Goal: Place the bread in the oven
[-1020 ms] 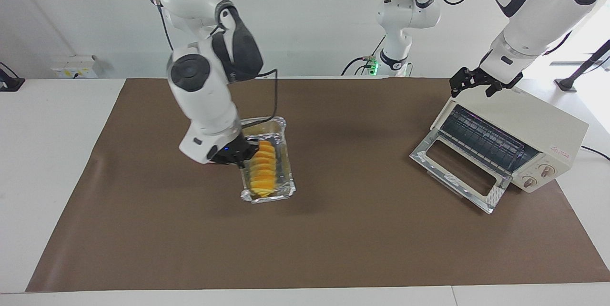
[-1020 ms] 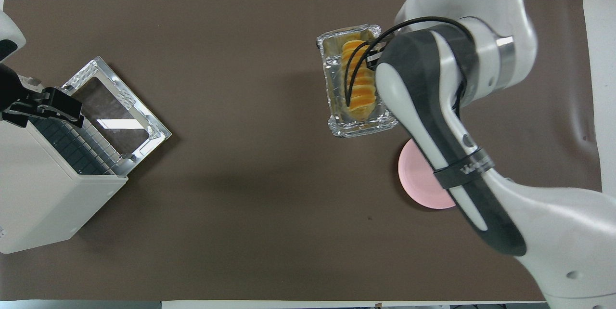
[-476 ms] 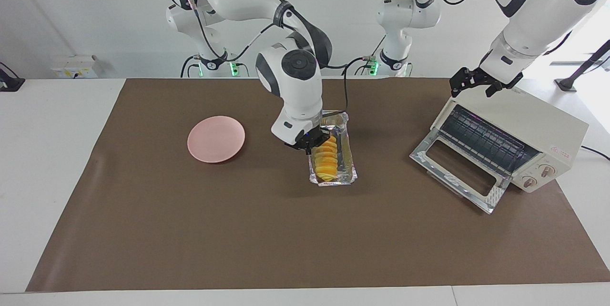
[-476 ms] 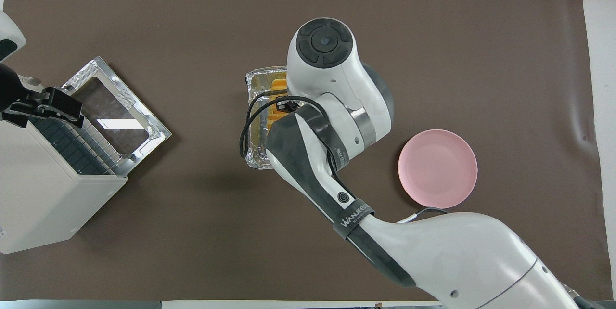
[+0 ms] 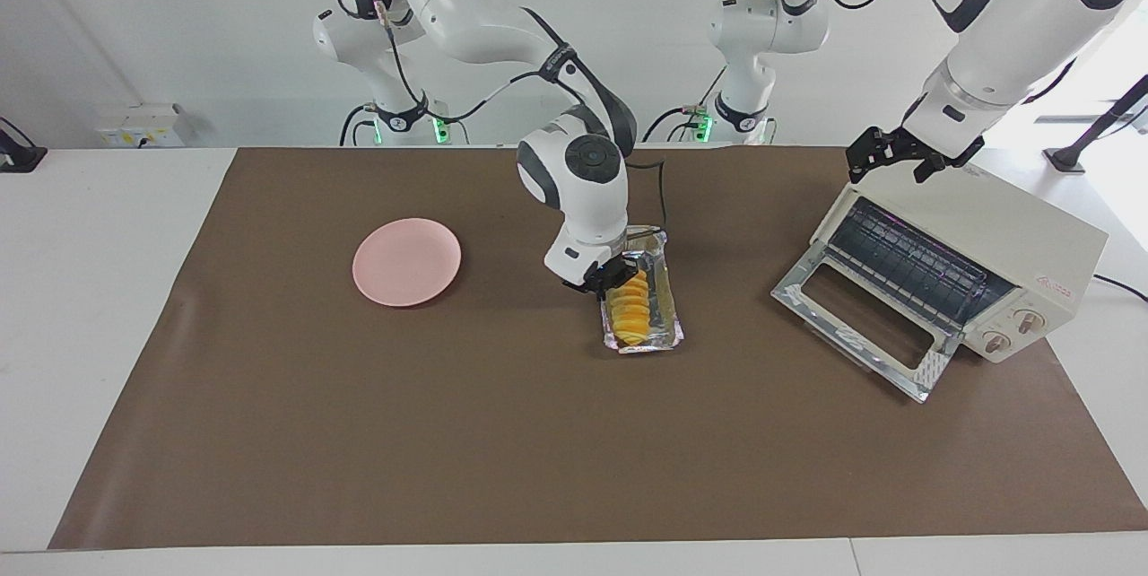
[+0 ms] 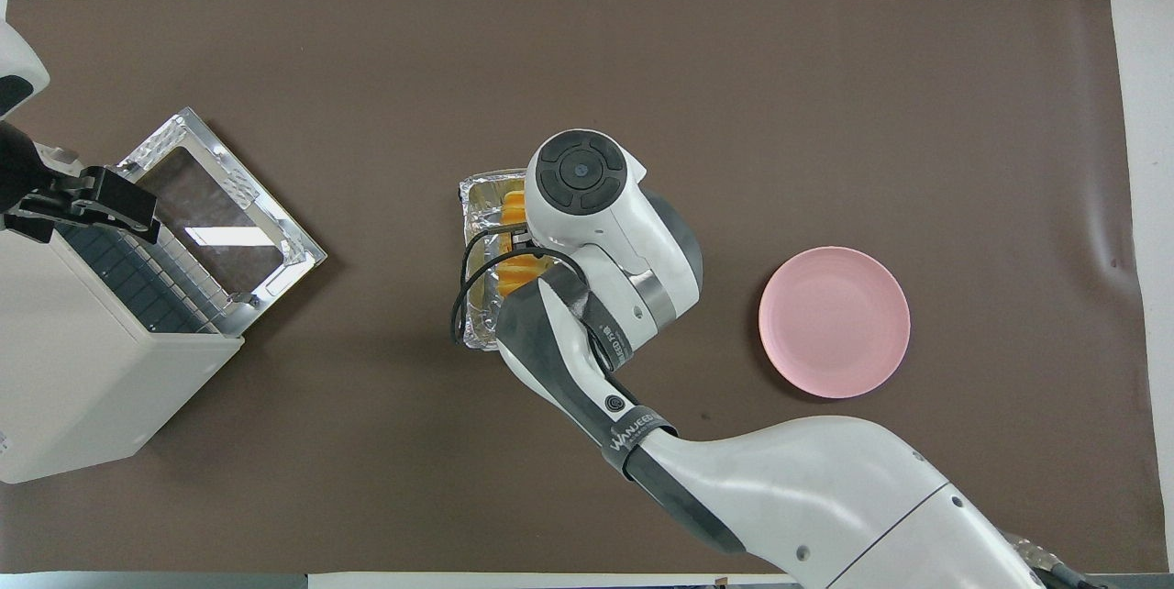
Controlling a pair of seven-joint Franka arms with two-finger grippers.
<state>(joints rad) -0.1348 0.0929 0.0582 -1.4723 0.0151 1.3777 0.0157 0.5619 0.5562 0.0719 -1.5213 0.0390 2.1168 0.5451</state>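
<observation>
Bread point(image 5: 632, 311) lies lengthwise in a crinkled foil tray point(image 5: 671, 327) on the middle of the brown mat point(image 5: 448, 450), its yellow-orange ridged slices running along the tray. The right gripper point(image 5: 614, 275) is down about midway along the tray, against the rim on the side toward the right arm's end of the table and just beside the loaf. It is clamping the rim, though in the overhead view the arm's own wrist covers it. The tray sits flat on the mat. From above, only strips of the foil and bits of the loaf show past the wrist.

A round pink plate point(image 5: 406, 262) rests on the mat well apart from the tray, toward the right arm's end of the table.

Toward the left arm's end stands the oven point(image 5: 1004, 235), cream-white and turned at an angle, well apart from the tray. Its glass door point(image 5: 933, 370) is dropped fully down onto the mat, the wire rack point(image 5: 915, 266) is exposed inside, and two knobs point(image 5: 1030, 321) sit on the front panel. The left gripper point(image 5: 892, 159) waits at the oven's top front edge, near the corner closest to the robots, with its jaws spread wide and nothing between them.
</observation>
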